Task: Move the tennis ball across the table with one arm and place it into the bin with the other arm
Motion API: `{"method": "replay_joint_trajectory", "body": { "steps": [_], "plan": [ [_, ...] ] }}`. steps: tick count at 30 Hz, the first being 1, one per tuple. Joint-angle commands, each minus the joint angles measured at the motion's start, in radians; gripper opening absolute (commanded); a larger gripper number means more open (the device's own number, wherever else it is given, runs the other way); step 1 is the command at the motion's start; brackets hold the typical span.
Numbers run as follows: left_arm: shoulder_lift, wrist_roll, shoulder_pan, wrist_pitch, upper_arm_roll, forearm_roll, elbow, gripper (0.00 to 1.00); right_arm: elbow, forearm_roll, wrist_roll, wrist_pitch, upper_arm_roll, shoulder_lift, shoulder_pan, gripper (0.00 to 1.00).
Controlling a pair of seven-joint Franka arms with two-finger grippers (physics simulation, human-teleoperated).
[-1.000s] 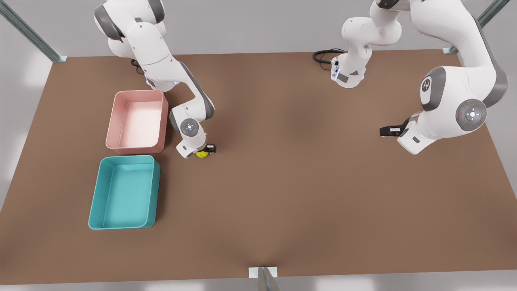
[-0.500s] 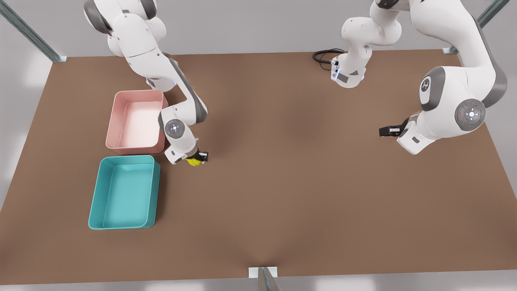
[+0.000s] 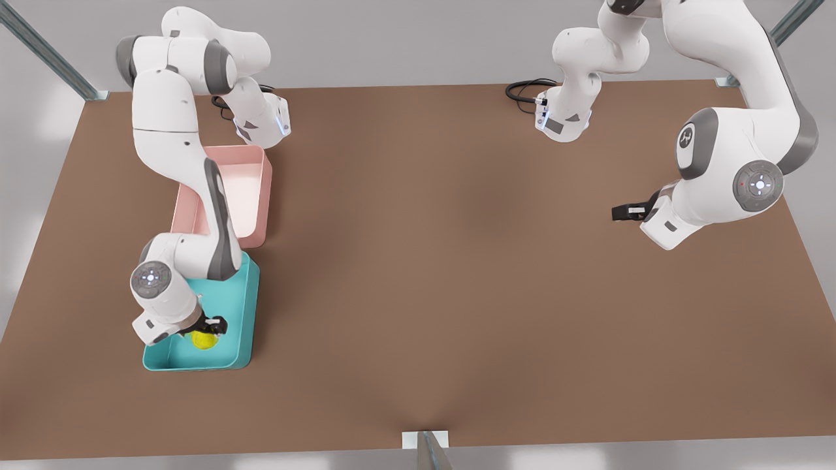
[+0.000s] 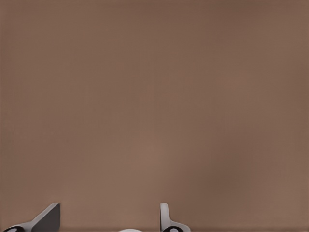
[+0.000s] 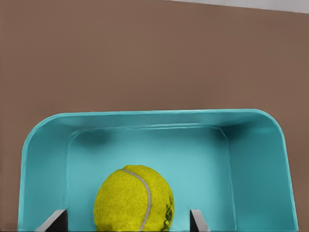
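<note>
The tennis ball (image 3: 203,339) (image 5: 134,199) lies low inside the teal bin (image 3: 252,307) (image 5: 145,119), near its front end on the front view's left. My right gripper (image 3: 212,324) (image 5: 128,216) hangs just over the ball, open; its fingers (image 5: 54,218) stand on either side of the ball with a gap to it. My left gripper (image 3: 622,212) (image 4: 108,217) waits open above the bare brown table (image 3: 457,261) (image 4: 154,96) on the front view's right, holding nothing.
A pink tub (image 3: 260,189) stands right behind the teal bin, partly covered by the right arm's forearm. A black cable (image 3: 522,89) lies at the table's back edge by the other arm's base. A metal post (image 3: 424,447) rises at the front edge.
The right arm swung from beside the pink tub to over the teal bin with the ball. Its fingers now stand apart from the ball. The left arm stayed put.
</note>
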Motion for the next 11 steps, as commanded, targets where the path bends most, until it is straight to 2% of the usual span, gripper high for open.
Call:
{"method": "replay_joint_trajectory", "body": {
  "steps": [1,2,4,5,6,7,8,9,11],
  "plan": [
    [-0.001,-0.006,-0.001,0.0,0.0,0.001,0.0,1.0,0.039,0.114,-0.391,-0.212,0.001,-0.004,-0.001,1.0],
    [-0.001,-0.006,-0.001,0.0,0.0,0.001,0.0,1.0,0.083,0.12,-0.328,-0.368,0.001,-0.014,0.002,1.0],
    [-0.001,-0.006,-0.003,0.0,0.0,0.001,0.0,1.0,0.247,0.091,-0.144,-0.821,-0.006,-0.1,0.023,1.0],
    [-0.001,-0.006,-0.001,0.0,0.0,0.001,0.0,1.0,0.336,0.048,-0.136,-0.942,-0.006,-0.128,0.022,1.0],
    [-0.001,-0.006,-0.001,0.0,0.0,0.001,0.0,1.0,0.405,-0.001,-0.131,-1.024,0.011,-0.175,0.011,1.0],
    [-0.001,-0.006,-0.001,0.0,0.0,0.001,0.0,1.0,0.379,-0.04,-0.128,-1.037,0.04,-0.263,0.006,1.0],
    [-0.001,-0.006,-0.001,0.0,0.001,0.001,0.0,1.0,0.284,-0.04,-0.072,-1.041,0.163,-0.393,-0.09,1.0],
    [-0.002,-0.006,-0.001,-0.002,0.001,-0.001,0.0,1.0,0.192,-0.038,-0.068,-1.034,0.171,-0.473,-0.103,1.0],
    [-0.001,-0.006,-0.001,-0.003,0.001,0.001,0.0,1.0,0.187,-0.041,-0.07,-1.03,0.171,-0.493,-0.107,1.0]
  ]
}}
